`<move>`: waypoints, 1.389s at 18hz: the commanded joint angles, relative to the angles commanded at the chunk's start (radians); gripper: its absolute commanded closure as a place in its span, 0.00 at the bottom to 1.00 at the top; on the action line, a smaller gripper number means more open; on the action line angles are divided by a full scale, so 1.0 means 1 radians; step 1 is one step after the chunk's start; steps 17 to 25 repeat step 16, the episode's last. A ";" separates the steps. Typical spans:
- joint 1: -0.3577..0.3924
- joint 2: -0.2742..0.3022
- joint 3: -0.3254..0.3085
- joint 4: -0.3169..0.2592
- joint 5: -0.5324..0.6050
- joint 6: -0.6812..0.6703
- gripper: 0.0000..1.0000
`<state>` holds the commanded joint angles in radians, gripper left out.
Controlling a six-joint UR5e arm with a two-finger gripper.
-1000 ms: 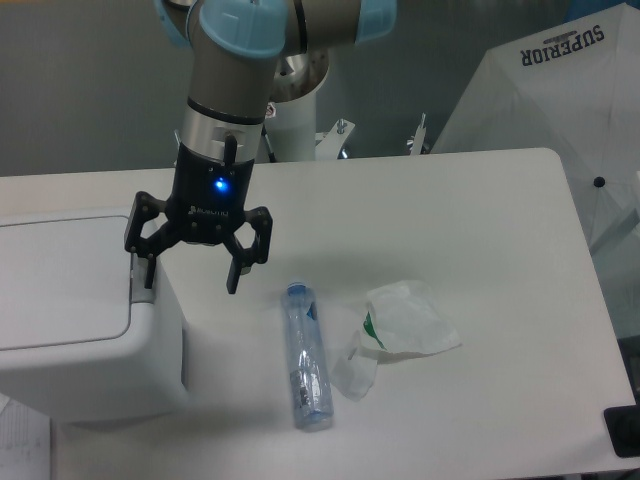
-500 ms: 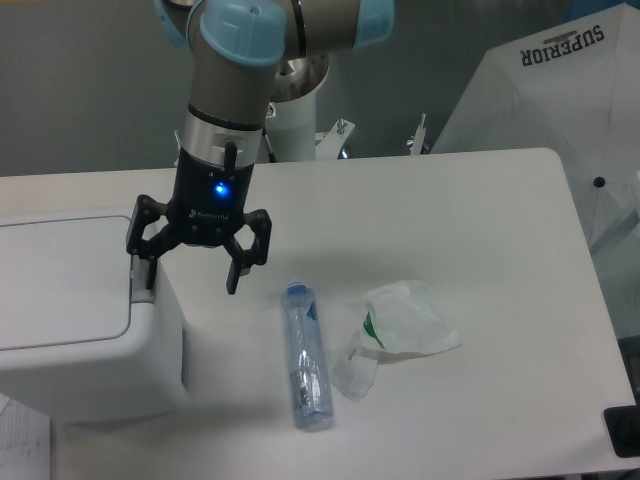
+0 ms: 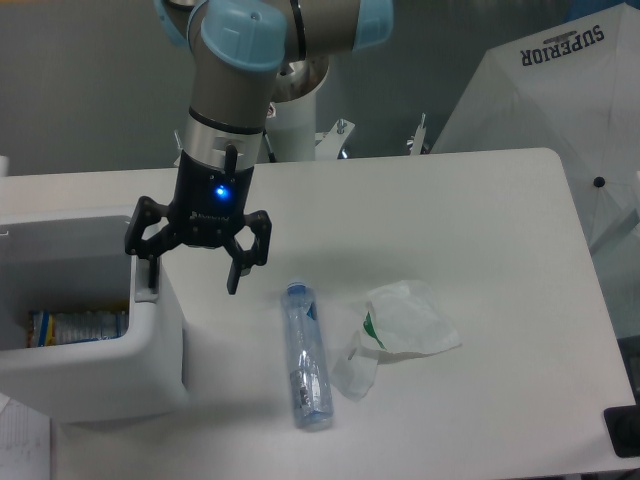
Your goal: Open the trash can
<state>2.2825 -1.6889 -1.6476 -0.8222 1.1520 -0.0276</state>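
Note:
The trash can [image 3: 140, 370] is a big white boxy bin at the table's left edge. Its top stands open now, showing the inside with a blue and yellow packet [image 3: 75, 326] at the bottom. The lid itself is out of view. My gripper [image 3: 190, 279] hangs over the bin's right rim, open, nothing between its fingers. Its left finger [image 3: 148, 268] rests at the small grey latch on the rim; the right finger [image 3: 234, 275] hangs over the table just right of the bin.
A clear plastic bottle [image 3: 305, 355] lies on the table right of the bin. A crumpled white wrapper [image 3: 400, 325] sits beside it. A white cover marked SUPERIOR [image 3: 560, 100] stands off the table at the right.
The flat lid that covered the bin has sprung open, exposing the inside. The gripper has stayed at the latch, barely moving.

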 joint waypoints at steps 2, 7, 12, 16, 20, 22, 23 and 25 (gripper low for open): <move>0.011 0.008 0.021 0.000 0.000 0.002 0.00; 0.109 0.035 0.057 -0.008 0.038 -0.003 0.00; 0.173 0.046 0.094 -0.018 0.123 0.046 0.00; 0.212 0.064 0.081 -0.040 0.124 0.133 0.00; 0.212 0.064 0.081 -0.040 0.124 0.133 0.00; 0.212 0.064 0.081 -0.040 0.124 0.133 0.00; 0.212 0.064 0.081 -0.040 0.124 0.133 0.00; 0.212 0.064 0.081 -0.040 0.124 0.133 0.00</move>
